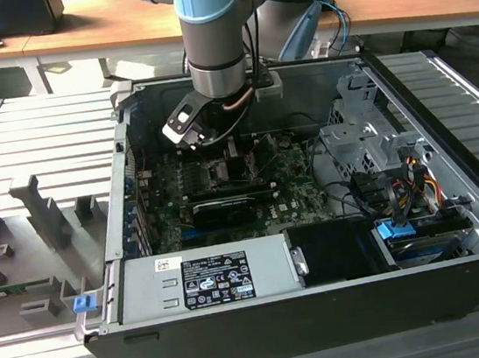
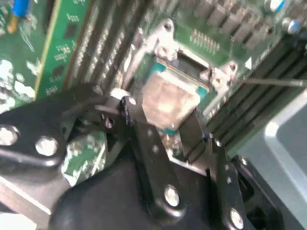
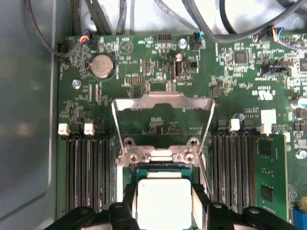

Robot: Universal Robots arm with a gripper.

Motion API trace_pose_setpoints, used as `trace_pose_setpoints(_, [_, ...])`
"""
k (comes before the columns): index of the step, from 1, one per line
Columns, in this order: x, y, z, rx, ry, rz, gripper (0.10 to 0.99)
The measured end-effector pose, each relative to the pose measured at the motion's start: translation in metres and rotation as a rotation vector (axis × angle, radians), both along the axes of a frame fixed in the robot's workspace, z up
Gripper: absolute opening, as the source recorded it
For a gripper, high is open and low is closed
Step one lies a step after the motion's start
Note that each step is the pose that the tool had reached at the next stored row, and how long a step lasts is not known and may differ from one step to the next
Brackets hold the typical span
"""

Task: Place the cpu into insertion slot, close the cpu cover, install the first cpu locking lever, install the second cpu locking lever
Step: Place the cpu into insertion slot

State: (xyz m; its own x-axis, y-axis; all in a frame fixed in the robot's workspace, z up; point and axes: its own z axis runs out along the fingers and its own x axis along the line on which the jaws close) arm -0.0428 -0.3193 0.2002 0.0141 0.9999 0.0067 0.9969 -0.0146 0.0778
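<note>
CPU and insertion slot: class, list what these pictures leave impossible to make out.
First wrist view: one edge of the cpu is cut off by the picture's border.
Both wrist views: the cpu covers the insertion slot; seating cannot be told.
Exterior view: the arm stands in front of both.

Lighting's pretty uneven here, with bright glare and deep shade. In the exterior view the pale ribbed metal platform [image 1: 32,144] and the light wooden bench [image 1: 79,32] behind look bright. The inside of the open black computer case [image 1: 243,337] sits dimmer, shaded under the blue-and-grey robot arm [image 1: 217,41]. The first wrist view is crisp, but the small flat square silver-grey cpu [image 3: 164,201] blows out nearly white. The second wrist view is smeary all over, and the black pincer [image 2: 167,120] up close is just soft.
</note>
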Motion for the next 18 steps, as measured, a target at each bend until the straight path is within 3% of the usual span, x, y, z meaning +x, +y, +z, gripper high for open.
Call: trace_pose_setpoints(18, [0.0002,0.0004,-0.0024,-0.003,-0.0002,-0.001,0.541])
